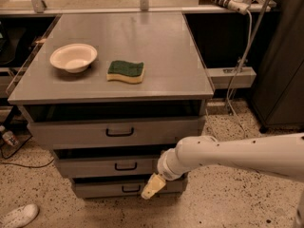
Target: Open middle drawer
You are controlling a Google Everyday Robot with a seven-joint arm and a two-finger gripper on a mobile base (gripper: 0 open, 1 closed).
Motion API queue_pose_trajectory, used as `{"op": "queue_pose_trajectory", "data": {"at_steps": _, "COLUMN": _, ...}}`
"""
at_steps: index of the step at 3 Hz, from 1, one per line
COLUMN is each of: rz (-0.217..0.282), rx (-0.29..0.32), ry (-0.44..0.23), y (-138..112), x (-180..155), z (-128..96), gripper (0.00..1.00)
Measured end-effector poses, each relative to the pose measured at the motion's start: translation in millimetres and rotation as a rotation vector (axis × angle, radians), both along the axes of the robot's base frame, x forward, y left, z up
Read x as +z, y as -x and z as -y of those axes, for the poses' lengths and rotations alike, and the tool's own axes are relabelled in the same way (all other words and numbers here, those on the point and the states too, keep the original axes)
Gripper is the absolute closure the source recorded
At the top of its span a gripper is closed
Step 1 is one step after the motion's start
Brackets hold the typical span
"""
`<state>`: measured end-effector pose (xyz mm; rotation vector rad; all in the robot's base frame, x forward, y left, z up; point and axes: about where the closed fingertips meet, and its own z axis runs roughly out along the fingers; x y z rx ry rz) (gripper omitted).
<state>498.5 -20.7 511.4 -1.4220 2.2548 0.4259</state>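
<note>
Beneath the top drawer (71, 134) sits the grey middle drawer (95, 167). My gripper (153, 186) hangs lower and nearer, right of its black handle (126, 166); how wide it stands, I cannot tell.

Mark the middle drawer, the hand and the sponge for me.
middle drawer (97, 168): camera view, grey front left of its handle.
hand (153, 187): camera view, its pale end, below the middle drawer's right end.
sponge (126, 70): camera view, green top face.
</note>
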Motion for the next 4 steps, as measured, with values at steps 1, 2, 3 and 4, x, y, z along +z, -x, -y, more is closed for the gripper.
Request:
{"op": "queue_pose_trajectory", "data": {"at_steps": 1, "rz": 0.016, "rx": -0.021, "ry": -0.001, "y": -20.7, "x": -20.7, "z": -0.6, "gripper": 0.00}}
{"op": "queue_pose_trajectory", "data": {"at_steps": 2, "rz": 0.036, "rx": -0.044, "ry": 0.005, "y": -36.0, "x": -33.1, "z": 3.6, "gripper": 0.00}}
{"op": "queue_pose_trajectory", "data": {"at_steps": 3, "rz": 0.039, "rx": -0.053, "ry": 0.011, "y": -47.6, "x": -48.2, "z": 5.7, "gripper": 0.00}}
{"op": "queue_pose_trajectory", "data": {"at_steps": 4, "rz": 0.044, "rx": -0.047, "ry": 0.012, "y": -60.8, "x": -62.8, "z": 2.8, "gripper": 0.00}}
